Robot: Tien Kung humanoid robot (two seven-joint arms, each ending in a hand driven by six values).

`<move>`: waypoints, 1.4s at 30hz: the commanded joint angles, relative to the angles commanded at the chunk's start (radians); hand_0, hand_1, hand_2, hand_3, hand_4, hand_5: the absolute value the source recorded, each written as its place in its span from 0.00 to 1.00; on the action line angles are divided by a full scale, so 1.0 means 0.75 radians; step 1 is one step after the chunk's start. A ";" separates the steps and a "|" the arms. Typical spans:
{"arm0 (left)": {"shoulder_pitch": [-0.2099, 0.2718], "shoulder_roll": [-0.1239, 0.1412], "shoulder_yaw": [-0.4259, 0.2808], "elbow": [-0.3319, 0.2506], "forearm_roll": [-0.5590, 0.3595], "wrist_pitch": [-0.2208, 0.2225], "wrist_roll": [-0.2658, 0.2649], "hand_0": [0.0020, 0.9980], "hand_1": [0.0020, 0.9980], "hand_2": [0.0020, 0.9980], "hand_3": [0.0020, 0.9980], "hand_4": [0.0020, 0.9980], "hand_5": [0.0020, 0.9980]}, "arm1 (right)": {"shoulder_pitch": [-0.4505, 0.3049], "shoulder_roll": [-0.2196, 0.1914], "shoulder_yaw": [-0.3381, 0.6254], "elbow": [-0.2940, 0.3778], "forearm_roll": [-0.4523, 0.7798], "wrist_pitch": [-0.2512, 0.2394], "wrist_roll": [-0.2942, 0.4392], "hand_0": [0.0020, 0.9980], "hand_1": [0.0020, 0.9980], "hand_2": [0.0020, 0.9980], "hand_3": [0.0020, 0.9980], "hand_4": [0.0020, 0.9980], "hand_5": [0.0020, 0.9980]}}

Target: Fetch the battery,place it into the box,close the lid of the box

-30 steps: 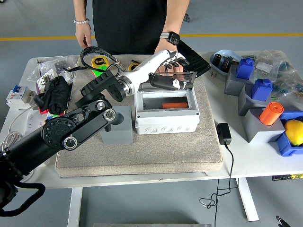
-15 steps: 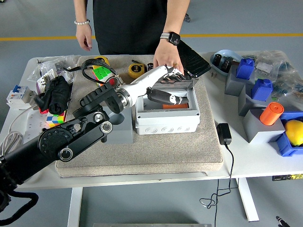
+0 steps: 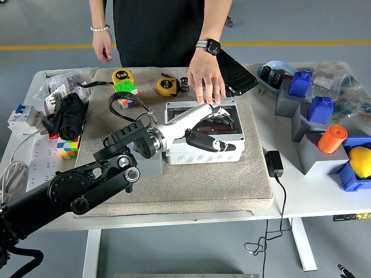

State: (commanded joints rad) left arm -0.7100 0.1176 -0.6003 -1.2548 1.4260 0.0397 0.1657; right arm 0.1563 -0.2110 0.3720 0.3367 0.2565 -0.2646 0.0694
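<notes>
Pressing box lid (image 3: 215, 120) — robot hand (image 3: 210, 131) spread

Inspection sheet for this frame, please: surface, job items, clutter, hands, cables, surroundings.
Surface: white table with a beige mat under the work area.
Job's things: grey box, lid lowered onto it; battery partly visible.
Clutter: tape measures, puzzle cubes, orange cylinder, blue bins.
Hands: left hand lies flat on the lid; right arm not in view. A person's hand rests at the box's far edge.
Cables: black adapter, cord hanging off the near edge.
Surroundings: grey floor, yellow line.
</notes>
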 joint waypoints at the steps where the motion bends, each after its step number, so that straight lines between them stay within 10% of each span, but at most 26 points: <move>1: 0.002 0.000 0.002 -0.001 -0.001 0.000 0.000 0.73 0.77 0.75 0.70 0.96 0.40 | 0.000 0.000 0.000 0.000 0.000 0.000 0.000 0.66 0.64 0.63 0.53 0.86 0.41; 13: 0.063 0.025 -0.133 -0.065 -0.094 0.063 -0.078 0.73 0.76 0.74 0.70 0.96 0.40 | 0.000 0.002 -0.001 -0.001 0.003 0.000 0.001 0.66 0.64 0.63 0.53 0.86 0.41; 27: 0.342 0.134 -0.535 -0.087 -0.660 0.173 -0.308 0.59 0.68 0.64 0.65 0.95 0.38 | -0.007 0.009 -0.057 -0.039 0.070 0.028 -0.024 0.66 0.64 0.63 0.53 0.86 0.41; 42: 0.467 0.219 -0.778 -0.073 -0.684 0.169 -0.348 0.52 0.64 0.60 0.62 0.95 0.38 | -0.008 0.005 -0.054 -0.045 0.078 0.047 -0.047 0.66 0.64 0.63 0.53 0.86 0.41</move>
State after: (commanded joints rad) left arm -0.3599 0.2817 -1.1837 -1.3095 0.9133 0.1662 -0.0953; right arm 0.1506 -0.2075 0.3317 0.3028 0.3148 -0.2296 0.0340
